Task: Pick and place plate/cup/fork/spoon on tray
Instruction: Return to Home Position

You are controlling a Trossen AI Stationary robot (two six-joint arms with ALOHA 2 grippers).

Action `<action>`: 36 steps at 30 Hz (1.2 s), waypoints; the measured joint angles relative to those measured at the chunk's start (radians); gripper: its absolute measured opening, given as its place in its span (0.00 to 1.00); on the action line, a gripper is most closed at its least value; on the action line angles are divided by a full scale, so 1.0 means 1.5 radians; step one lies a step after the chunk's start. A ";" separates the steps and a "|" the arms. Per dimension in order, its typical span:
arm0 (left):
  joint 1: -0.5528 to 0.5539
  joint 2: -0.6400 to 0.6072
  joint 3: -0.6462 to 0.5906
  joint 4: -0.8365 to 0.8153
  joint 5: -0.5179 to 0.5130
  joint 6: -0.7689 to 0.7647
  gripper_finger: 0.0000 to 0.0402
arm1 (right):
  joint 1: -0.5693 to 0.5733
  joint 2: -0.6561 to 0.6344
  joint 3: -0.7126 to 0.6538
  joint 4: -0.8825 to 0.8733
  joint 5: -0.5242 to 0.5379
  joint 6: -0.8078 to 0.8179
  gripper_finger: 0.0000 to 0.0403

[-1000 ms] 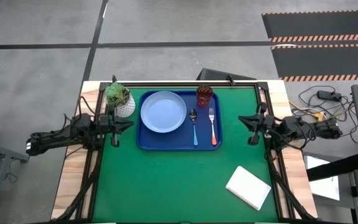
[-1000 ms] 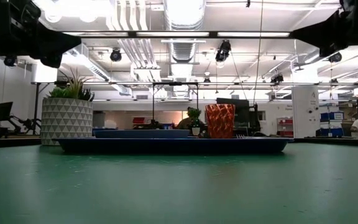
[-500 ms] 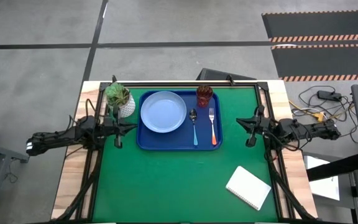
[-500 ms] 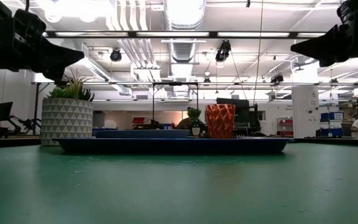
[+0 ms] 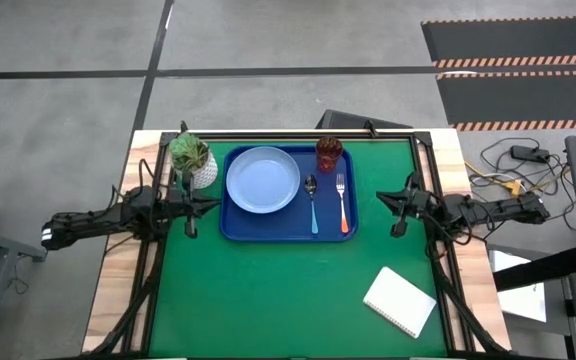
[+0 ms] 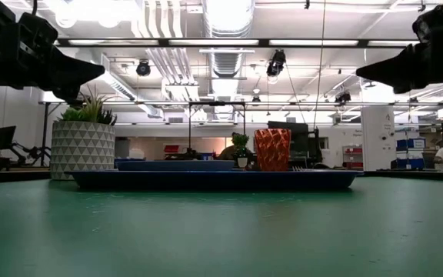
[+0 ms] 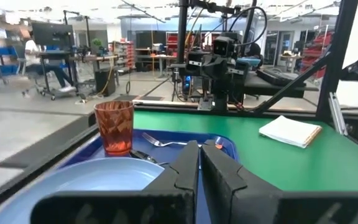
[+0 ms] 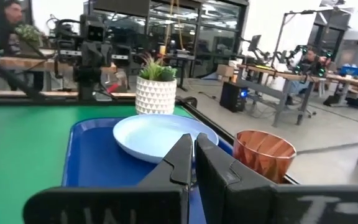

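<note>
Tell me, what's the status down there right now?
Left gripper and right gripper shut, empty, flanking the dark-blue plastic tray. Pale-blue round plate, reddish tumbler, blue-handled spoon, orange-handled fork all on it. Nothing obstructing.

Green counter (image 5: pixel 288 290) lay bare ahead of the tray (image 5: pixel 236 228), open to approach. White notepad (image 5: pixel 399 301) sat at its near right corner. Potted plant (image 5: pixel 193 158) stood just beside the tray's left rim, crowding the left pincer (image 5: pixel 190 210).
</note>
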 joint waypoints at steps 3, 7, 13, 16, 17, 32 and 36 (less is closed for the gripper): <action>0.000 0.001 0.000 -0.001 -0.005 -0.010 0.00 | 0.000 0.000 0.000 0.001 0.034 0.020 0.02; 0.000 0.004 -0.001 -0.002 -0.005 -0.010 0.00 | 0.000 0.000 0.000 0.000 0.070 0.026 0.02; 0.000 0.016 -0.001 -0.001 -0.006 0.011 0.00 | 0.000 0.000 -0.001 0.005 0.068 0.090 0.02; 0.000 0.021 -0.001 -0.001 -0.006 0.009 0.00 | 0.000 0.000 -0.001 0.007 0.068 0.146 0.02; 0.000 0.023 -0.001 0.000 -0.006 0.009 0.00 | 0.000 0.000 -0.001 0.009 0.068 0.157 0.02; 0.000 0.039 -0.002 -0.001 -0.007 0.009 0.00 | 0.000 0.000 -0.002 0.015 0.067 0.166 0.02; 0.000 0.039 -0.002 -0.001 -0.007 0.009 0.00 | 0.000 0.000 -0.002 0.016 0.066 0.166 0.02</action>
